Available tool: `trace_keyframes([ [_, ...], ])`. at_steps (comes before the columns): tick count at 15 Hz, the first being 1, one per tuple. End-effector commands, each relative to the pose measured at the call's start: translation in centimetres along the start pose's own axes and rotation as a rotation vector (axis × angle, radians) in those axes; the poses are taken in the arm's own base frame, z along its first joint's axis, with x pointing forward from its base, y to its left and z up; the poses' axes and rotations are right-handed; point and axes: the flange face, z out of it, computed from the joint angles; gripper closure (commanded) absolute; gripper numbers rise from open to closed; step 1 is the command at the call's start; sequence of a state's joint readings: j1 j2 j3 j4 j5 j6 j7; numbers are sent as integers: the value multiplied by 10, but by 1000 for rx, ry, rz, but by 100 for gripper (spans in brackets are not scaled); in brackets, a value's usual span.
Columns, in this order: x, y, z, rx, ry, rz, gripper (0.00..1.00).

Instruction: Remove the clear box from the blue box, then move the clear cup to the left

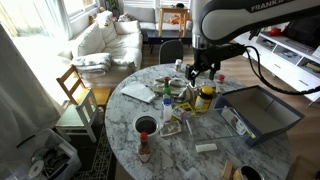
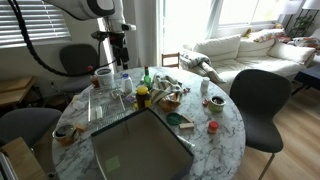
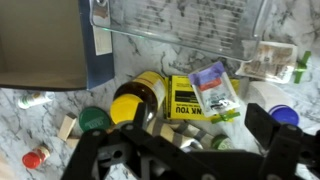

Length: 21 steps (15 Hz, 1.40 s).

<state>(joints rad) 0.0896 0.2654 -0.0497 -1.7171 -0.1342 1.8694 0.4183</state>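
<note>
The blue box (image 1: pixel 262 112) lies on the round marble table and shows in both exterior views (image 2: pixel 140 148); its blue wall is at the upper left of the wrist view (image 3: pixel 98 65). A large see-through tray, apparently the clear box (image 1: pixel 206 147), lies on the marble outside the blue box, beyond the clutter. The clear cup (image 1: pixel 146 125) stands apart from the clutter (image 2: pixel 215 101), out of the wrist view. My gripper (image 1: pixel 203 72) (image 2: pixel 120 55) (image 3: pixel 200 150) hangs open and empty above the clutter next to the blue box.
Under the gripper are a yellow-lidded jar (image 3: pixel 135 100), a yellow packet (image 3: pixel 185 100), a printed packet (image 3: pixel 215 90) and a green lid (image 3: pixel 93 120). A small red bottle (image 1: pixel 145 150) stands by the cup. A clear tray (image 3: pixel 170 25) lies beyond. Chairs (image 2: pixel 255 100) ring the table.
</note>
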Motion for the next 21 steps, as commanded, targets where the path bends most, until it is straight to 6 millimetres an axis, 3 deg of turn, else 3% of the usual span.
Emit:
trace_keyframes([
  [1, -8, 55, 41, 20, -80, 38, 0],
  [5, -15, 110, 80, 28, -106, 119, 0],
  [8, -20, 136, 107, 23, -98, 146, 0],
  [12, -22, 152, 140, 34, -41, 188, 0],
  [18, -27, 160, 165, 50, 30, 222, 0],
  [19, -28, 161, 168, 47, 39, 228, 7],
  [21, -29, 163, 172, 52, 58, 237, 32],
])
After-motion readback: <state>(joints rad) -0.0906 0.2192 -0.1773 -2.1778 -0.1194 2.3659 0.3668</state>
